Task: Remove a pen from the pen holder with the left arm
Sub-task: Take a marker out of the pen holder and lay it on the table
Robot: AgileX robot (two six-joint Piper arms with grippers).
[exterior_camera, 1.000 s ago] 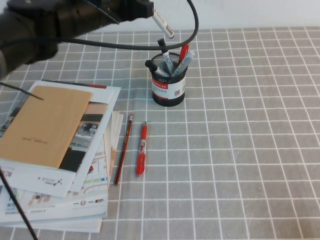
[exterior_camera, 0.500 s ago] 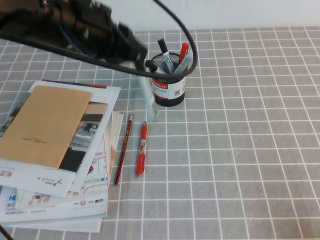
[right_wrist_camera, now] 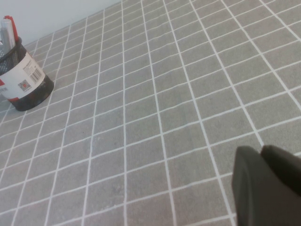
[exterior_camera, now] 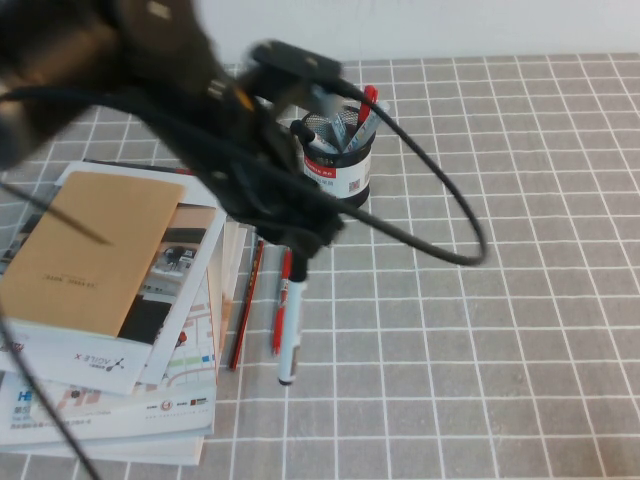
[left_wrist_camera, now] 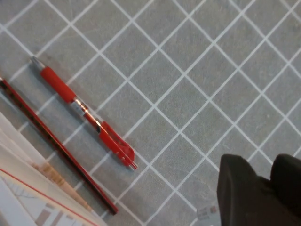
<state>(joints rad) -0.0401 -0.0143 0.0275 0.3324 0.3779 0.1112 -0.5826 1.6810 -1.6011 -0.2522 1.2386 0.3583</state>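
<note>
Left pincer (exterior_camera: 298,248) grips the pen (exterior_camera: 289,335) nearward of the pen holder (exterior_camera: 338,172) — probably light, stiff, slick; hold mid-barrel. Right pincer (right_wrist_camera: 257,159) — right side, closed, empty.

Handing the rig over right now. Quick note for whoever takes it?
Left gripper: shut on white pen, tip pointing down at the table beside the red pen.
Right gripper: shut, parked above the table, holding nothing.
Pen holder: upright, other pens inside.
Done: white pen is out of the holder.
To do: probably lay it down, release.
</note>
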